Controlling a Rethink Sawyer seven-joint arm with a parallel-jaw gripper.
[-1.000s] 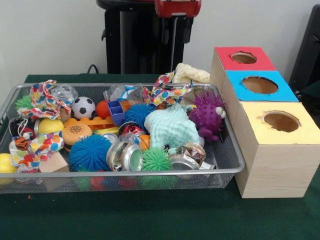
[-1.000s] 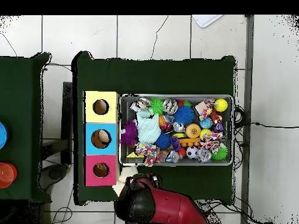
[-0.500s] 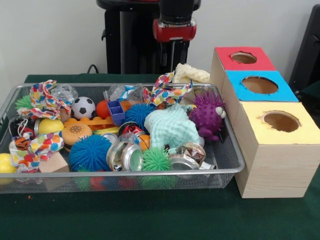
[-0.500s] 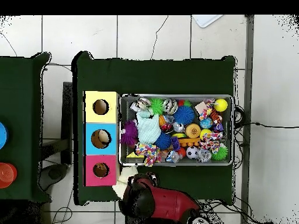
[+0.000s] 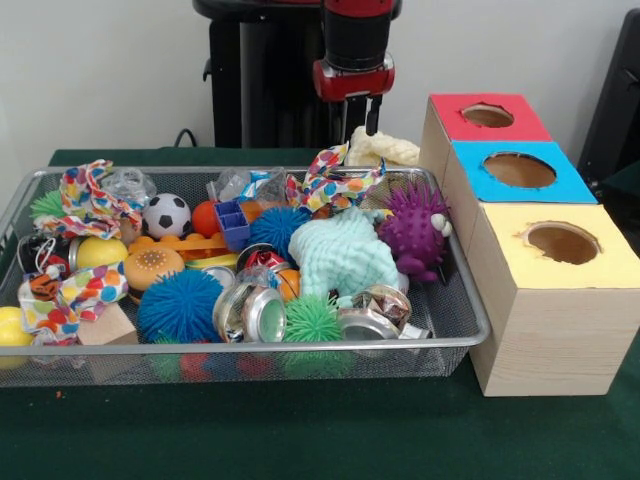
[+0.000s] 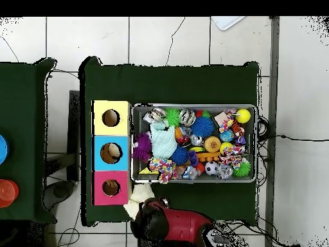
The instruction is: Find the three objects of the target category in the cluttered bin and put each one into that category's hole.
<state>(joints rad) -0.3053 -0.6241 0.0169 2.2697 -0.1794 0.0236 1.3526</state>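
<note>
The gripper (image 5: 357, 118) hangs behind the bin (image 5: 455, 300), above a cream object (image 5: 385, 148) on the surface; whether it's clenched I cannot tell. The red hole (image 5: 488, 115) waits alongside, probably for easy drops.

Place: a robot test lab, not a home.
Robot: a red and black arm (image 5: 355, 50) on a black pedestal (image 5: 262, 75).
Table: green cloth (image 5: 300, 430).
Floor: pale tiles (image 6: 193, 42), loose cables (image 6: 292, 138).
Test set: sorting box (image 5: 540, 260) with three colour holes.
</note>
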